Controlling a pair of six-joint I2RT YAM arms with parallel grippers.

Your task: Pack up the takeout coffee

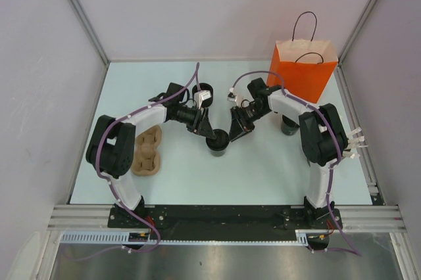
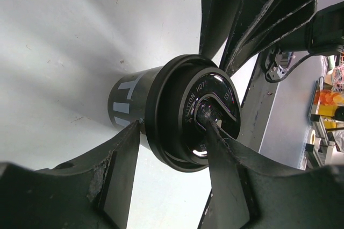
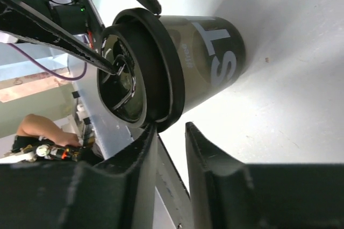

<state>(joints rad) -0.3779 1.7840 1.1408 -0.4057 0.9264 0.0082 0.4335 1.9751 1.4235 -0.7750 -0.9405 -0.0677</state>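
Note:
The takeout coffee [image 1: 218,142], a small black cup with a round black lid, stands mid-table between both grippers. My left gripper [image 1: 208,131] is closed on the lid's edge at the cup's left. In the left wrist view [image 2: 173,124] one fingertip [image 2: 214,132] rests on the lid top and the other finger [image 2: 121,159] is beside the cup wall [image 2: 126,105]. My right gripper [image 1: 234,130] is at the cup's right, fingers narrowly apart with nothing between them. In the right wrist view [image 3: 171,127] its left fingertip [image 3: 150,132] touches the lid rim of the cup [image 3: 177,62].
A second black cup [image 1: 204,89] stands behind the left arm and a third [image 1: 288,126] under the right arm. An orange paper bag [image 1: 304,71] with handles stands open at the back right. A brown pulp cup tray [image 1: 147,150] lies at the left.

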